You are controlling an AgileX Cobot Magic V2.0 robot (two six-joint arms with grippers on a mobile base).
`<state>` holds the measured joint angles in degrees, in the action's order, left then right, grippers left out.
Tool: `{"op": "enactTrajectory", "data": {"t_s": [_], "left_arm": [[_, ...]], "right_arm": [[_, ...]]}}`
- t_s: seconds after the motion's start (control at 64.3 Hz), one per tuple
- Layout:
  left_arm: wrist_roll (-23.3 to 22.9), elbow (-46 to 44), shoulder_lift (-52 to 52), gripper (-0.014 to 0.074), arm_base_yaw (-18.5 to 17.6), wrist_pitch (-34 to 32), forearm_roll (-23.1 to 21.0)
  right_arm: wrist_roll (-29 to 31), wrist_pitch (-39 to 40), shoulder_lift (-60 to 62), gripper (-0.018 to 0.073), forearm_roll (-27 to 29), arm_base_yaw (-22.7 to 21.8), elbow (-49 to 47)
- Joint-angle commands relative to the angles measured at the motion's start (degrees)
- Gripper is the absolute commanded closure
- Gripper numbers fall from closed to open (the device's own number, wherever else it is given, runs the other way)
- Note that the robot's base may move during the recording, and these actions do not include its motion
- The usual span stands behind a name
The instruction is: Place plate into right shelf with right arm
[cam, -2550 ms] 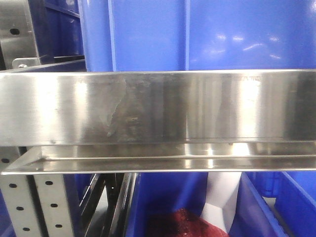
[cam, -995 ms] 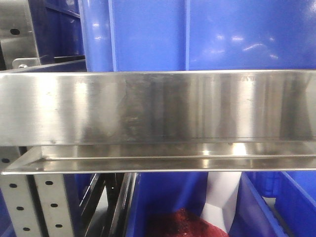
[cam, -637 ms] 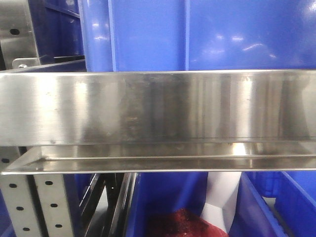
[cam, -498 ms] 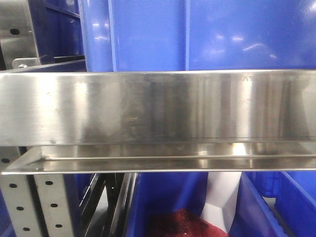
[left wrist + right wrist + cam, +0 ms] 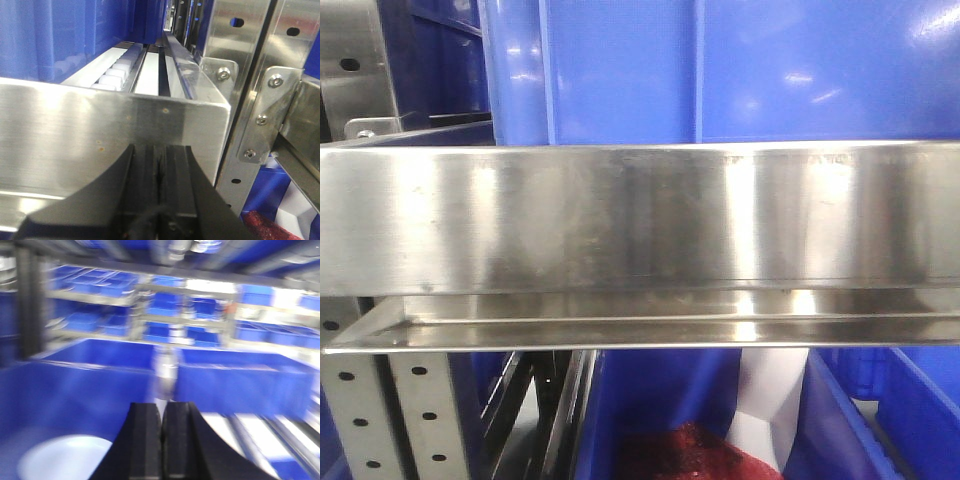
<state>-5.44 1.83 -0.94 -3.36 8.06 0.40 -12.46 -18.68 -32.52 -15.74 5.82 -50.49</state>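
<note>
A white plate (image 5: 65, 457) lies flat in the bottom of a blue bin (image 5: 90, 385), low at the left of the blurred right wrist view. My right gripper (image 5: 162, 412) is shut and empty, above and to the right of the plate. My left gripper (image 5: 159, 152) is shut and empty, close in front of a steel shelf rail (image 5: 100, 135). The front view shows neither gripper nor the plate, mostly the steel shelf beam (image 5: 640, 215).
Blue bins stand above (image 5: 740, 70) and below (image 5: 660, 400) the steel beam, the lower one holding a red mesh bag (image 5: 690, 455) and a white piece. Perforated steel uprights (image 5: 250, 100) stand right of my left gripper. More blue bins (image 5: 240, 385) fill shelves behind.
Only the reflections on the steel beam and the upper blue bin have shifted in the front view. Nothing else there has moved.
</note>
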Motion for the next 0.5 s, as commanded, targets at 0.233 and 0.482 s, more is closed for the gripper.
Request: {"op": "enactTrajectory", "data": {"t_s": [0.233, 0.482], "left_arm": [[-0.34, 0.54, -0.36, 0.0643, -0.10, -5.04, 0.01], [-0.34, 0.54, -0.36, 0.0643, -0.10, -5.04, 0.01]], "right_arm": [[14.12, 20.45, 12.20, 0.0505, 18.33, -7.99, 16.22], [13.93, 15.98, 26.61, 0.0505, 18.71, -7.99, 28.17]]}}
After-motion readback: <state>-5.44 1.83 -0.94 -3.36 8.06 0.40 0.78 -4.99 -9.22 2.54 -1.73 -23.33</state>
